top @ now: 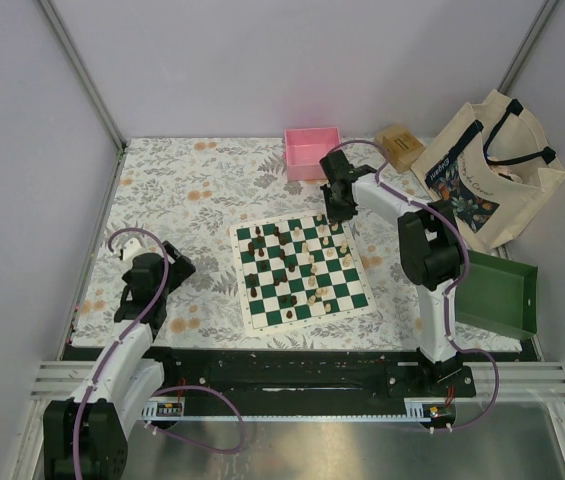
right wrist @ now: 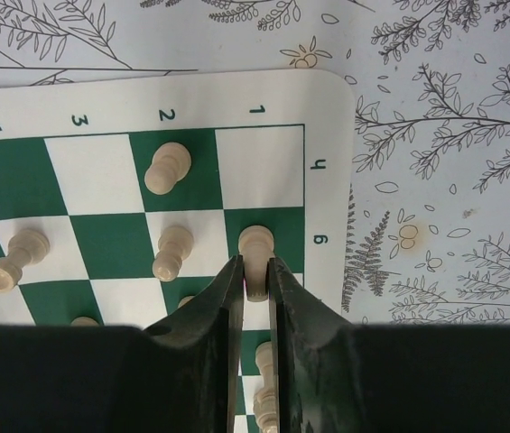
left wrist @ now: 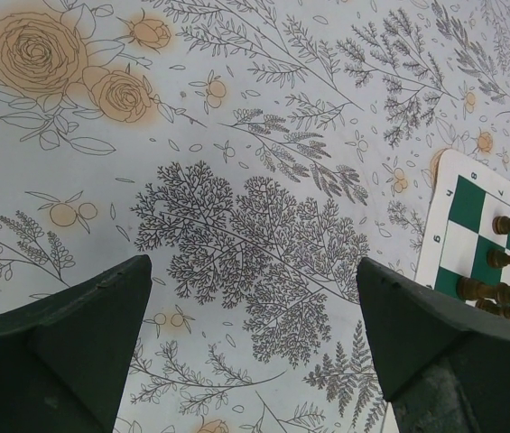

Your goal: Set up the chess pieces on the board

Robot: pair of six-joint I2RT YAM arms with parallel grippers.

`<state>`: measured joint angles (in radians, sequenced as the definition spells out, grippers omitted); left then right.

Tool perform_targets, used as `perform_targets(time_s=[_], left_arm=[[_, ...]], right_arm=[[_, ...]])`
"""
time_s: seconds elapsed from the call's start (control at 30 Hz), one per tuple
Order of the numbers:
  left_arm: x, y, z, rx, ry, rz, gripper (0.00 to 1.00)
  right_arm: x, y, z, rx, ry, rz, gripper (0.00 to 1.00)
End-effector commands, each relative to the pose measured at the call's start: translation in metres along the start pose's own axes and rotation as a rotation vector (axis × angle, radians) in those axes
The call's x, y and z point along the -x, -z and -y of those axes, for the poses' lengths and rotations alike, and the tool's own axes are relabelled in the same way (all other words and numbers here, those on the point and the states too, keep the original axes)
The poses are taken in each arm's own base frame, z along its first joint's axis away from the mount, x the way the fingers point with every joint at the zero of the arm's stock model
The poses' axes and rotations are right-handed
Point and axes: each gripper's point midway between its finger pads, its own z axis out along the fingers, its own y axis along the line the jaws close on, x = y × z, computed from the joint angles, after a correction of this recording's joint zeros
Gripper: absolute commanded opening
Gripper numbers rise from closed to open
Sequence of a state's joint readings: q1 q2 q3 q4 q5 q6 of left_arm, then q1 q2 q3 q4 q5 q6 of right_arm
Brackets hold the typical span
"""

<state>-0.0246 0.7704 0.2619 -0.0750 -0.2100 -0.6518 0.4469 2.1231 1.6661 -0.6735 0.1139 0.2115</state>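
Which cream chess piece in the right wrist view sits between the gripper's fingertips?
The cream piece on the green square under the printed 1, at the board's edge. It alone is pinched by the right gripper.

The top camera looks down from above and behind the arm bases, far enough to take in the whole table, with the board (top: 262, 322) near the middle. The left wrist camera hangs low over the floral tablecloth (left wrist: 236, 234) left of the board (left wrist: 471, 203), whose edge enters at the frame's right. The right wrist camera looks straight down, very near the board's (right wrist: 92, 171) far right corner, where the right gripper (right wrist: 255, 266) pinches a cream piece (right wrist: 255, 242). All three views share the board.
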Motion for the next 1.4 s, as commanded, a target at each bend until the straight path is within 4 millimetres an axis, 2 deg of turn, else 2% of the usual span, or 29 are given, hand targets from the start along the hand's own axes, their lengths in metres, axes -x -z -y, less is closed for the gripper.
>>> perform_targets(time_s=[0.0, 0.2, 0.33, 0.37, 0.4, 0.47, 0.6, 0.87, 1.1, 1.37], left_arm=[[0.014, -0.002, 0.011, -0.038, 0.002, 0.047, 0.99], [0.016, -0.001, 0.011, -0.040, 0.009, 0.058, 0.99], [0.013, -0.002, 0.009, -0.027, 0.008, 0.046, 0.99], [0.014, -0.003, 0.009, -0.026, 0.008, 0.045, 0.99], [0.013, -0.003, 0.010, -0.028, 0.004, 0.042, 0.99], [0.013, -0.003, 0.009, -0.027, 0.005, 0.040, 0.99], [0.014, -0.002, 0.009, -0.029, 0.008, 0.048, 0.99], [0.015, -0.002, 0.010, -0.029, 0.009, 0.050, 0.99], [0.014, -0.002, 0.009, -0.026, 0.010, 0.049, 0.99], [0.013, -0.002, 0.009, -0.024, 0.010, 0.047, 0.99]], right_arm=[[0.019, 0.008, -0.006, 0.034, 0.002, 0.045, 0.24], [0.027, 0.019, 0.000, 0.008, 0.014, 0.060, 0.31], [0.033, 0.029, 0.000, 0.011, 0.027, 0.083, 0.29], [0.099, 0.033, -0.017, 0.076, -0.003, 0.339, 0.28], [0.032, 0.028, 0.000, 0.009, 0.033, 0.074, 0.27], [0.028, 0.027, 0.000, 0.011, 0.036, 0.060, 0.25], [0.020, 0.020, -0.001, 0.021, 0.039, 0.035, 0.31], [0.019, 0.013, -0.006, 0.039, 0.032, 0.023, 0.34], [0.013, 0.006, -0.007, 0.041, 0.031, 0.002, 0.31], [0.012, 0.005, -0.005, 0.035, 0.030, -0.002, 0.21]])
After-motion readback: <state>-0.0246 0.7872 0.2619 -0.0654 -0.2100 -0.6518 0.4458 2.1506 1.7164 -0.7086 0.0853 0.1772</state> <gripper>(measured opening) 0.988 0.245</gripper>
